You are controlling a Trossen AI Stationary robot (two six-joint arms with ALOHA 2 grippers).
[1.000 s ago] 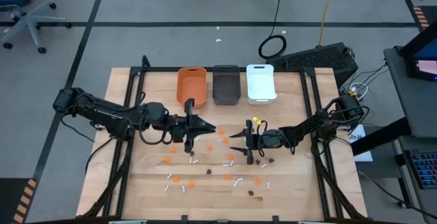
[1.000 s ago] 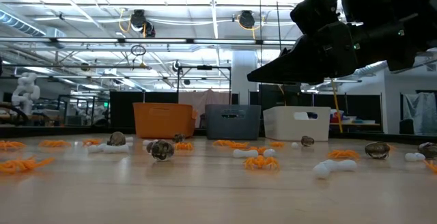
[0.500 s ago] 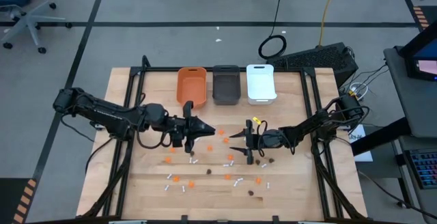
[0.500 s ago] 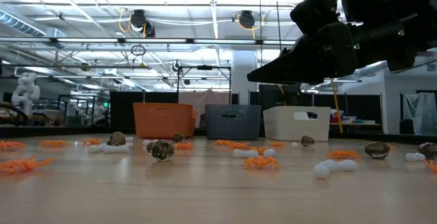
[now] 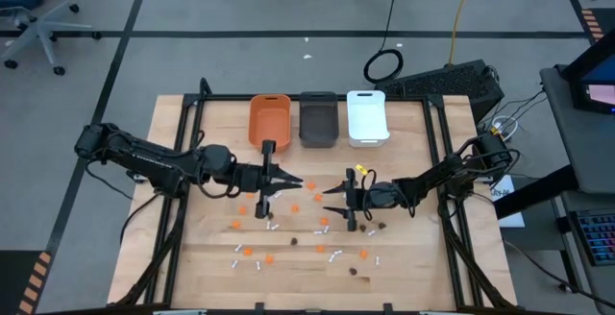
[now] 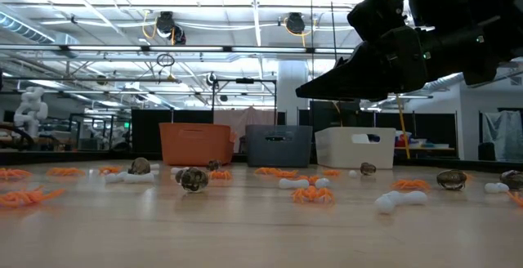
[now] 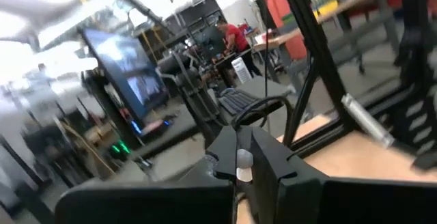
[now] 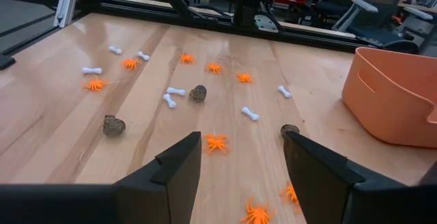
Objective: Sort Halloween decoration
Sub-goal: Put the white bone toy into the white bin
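Turning at the wrist since a second ago, the left gripper (image 7: 244,157) stays pinched on a small white stick (image 7: 243,158), likely heading for the white bin (image 5: 366,116), while the right gripper (image 8: 240,157) waits spread above the table (image 5: 423,267).

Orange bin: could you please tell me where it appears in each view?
High view: orange bin, leftmost at the table's far edge.
Low view: left of centre.
Right wrist view: right edge.
Left wrist view: not in it.
Shared landmark: dark grey bin beside it.
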